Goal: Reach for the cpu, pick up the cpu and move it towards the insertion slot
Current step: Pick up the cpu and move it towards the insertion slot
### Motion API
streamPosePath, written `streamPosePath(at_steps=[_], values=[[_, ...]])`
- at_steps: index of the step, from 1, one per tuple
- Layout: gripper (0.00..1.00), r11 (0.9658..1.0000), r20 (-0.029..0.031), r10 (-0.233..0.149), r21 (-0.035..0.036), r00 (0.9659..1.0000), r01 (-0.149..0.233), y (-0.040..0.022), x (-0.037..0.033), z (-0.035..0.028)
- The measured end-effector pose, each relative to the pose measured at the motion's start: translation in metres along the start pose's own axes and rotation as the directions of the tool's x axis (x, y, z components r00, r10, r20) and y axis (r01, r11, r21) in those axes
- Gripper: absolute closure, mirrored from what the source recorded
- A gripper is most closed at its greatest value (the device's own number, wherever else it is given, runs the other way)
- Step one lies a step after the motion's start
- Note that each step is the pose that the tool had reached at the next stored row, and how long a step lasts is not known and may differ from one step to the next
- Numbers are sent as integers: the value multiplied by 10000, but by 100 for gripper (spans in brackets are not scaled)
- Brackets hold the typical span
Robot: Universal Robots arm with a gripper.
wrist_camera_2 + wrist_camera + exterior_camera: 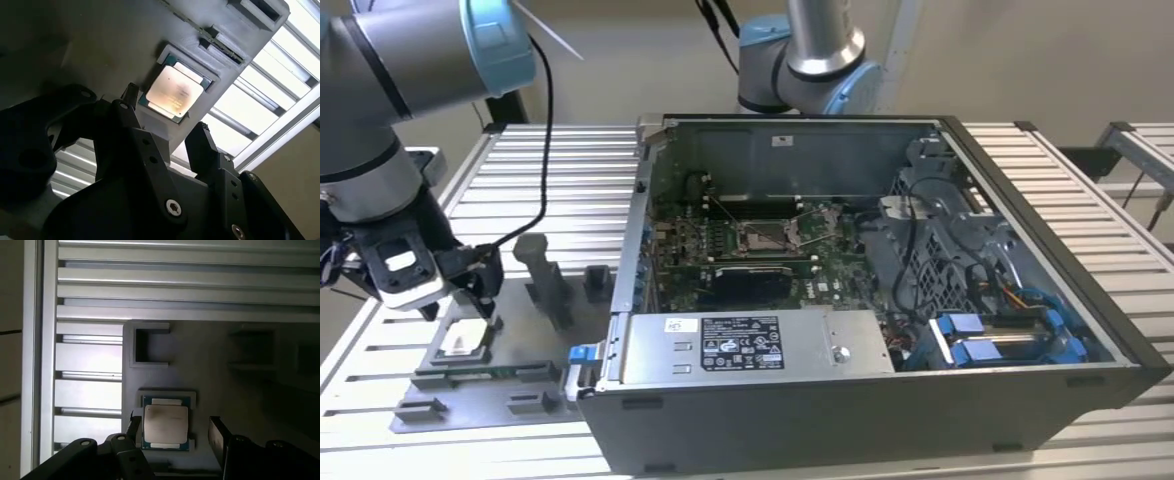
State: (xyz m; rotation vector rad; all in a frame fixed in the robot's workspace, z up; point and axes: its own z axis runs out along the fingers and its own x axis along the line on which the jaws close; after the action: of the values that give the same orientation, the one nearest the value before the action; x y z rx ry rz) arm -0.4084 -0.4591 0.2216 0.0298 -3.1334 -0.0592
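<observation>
You are looking at the cpu [175,92], a thin square chip whose flat pale metal top is catching the light, with a narrow green edge showing around it; it is sitting flat in a square pocket of the grey fixture plate [520,390], and it is not lifted. In the exterior view the plate is lying on the slatted table [560,170] at about eight o'clock from the open computer case [1014,370]; the cpu [462,343] is resting near the plate's nine o'clock edge. The insertion slot [767,235], framed in shiny metal on the green board, is lying inside the case, well apart from the chip, at about two o'clock from it. The gripper [460,308] is hanging just above the chip, pointing down; in both wrist views its dark fingers [200,145] are standing apart, one on either side of the cpu [165,424], and you are seeing no contact with it. The arm [387,60] is reaching down from eleven o'clock of the exterior view, with its wrist bending over the plate.
</observation>
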Motion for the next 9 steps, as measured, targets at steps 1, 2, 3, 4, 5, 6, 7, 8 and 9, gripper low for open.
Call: streamPosePath(at_steps=[1, 2, 3, 4, 5, 6, 7, 8, 9], values=[[0, 10000, -1, 0, 0, 10000, 0, -12, 0, 13], [0, 10000, -1, 0, 1, 10000, 0, -22, 2, 30], [0, 10000, 0, 0, 3, 10000, 0, -26, 5, 47], [0, 10000, 1, 2, 5, 10000, -2, -28, 9, 66], [0, 10000, 0, 1, 8, 10000, -1, -29, 13, 84], [0, 10000, -2, 1, 10, 10000, -1, -30, 20, 100], [0, 10000, -2, 1, 10, 10000, -1, -31, 30, 119], [0, 10000, -1, 0, 10, 10000, 0, -32, 39, 135], [0, 10000, 0, 0, 10, 10000, 0, -32, 43, 150]])
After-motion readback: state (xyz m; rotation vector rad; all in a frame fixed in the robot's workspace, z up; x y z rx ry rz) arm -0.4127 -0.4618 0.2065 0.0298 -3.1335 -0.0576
